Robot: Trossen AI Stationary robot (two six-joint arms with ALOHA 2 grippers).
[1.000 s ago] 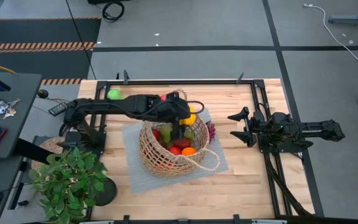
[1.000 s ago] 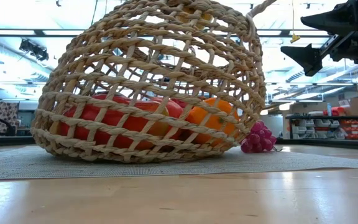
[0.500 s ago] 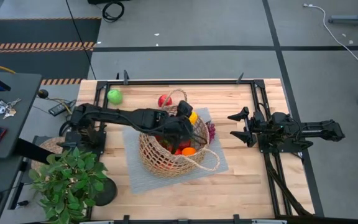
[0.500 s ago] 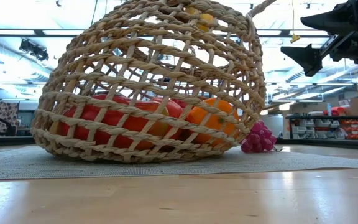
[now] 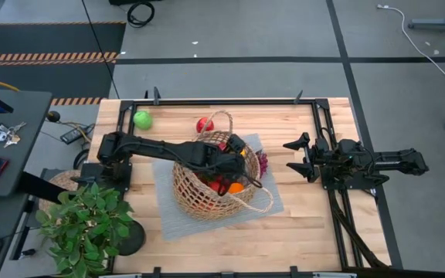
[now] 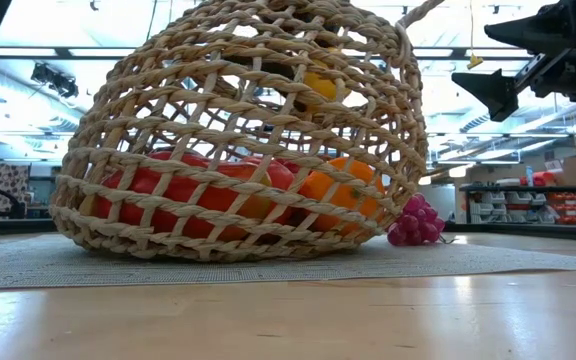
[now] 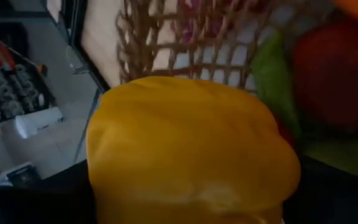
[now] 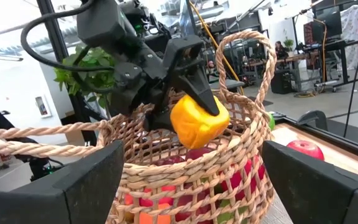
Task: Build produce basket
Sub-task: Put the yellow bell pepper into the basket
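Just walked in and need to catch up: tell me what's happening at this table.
The left gripper holds a yellow pepper over the open top of the wicker basket, which sits on a grey mat and already holds red, orange and green produce. The right gripper waits open at the table's right side, holding nothing. A green apple and a red apple lie on the table behind the basket, and purple grapes lie beside it.
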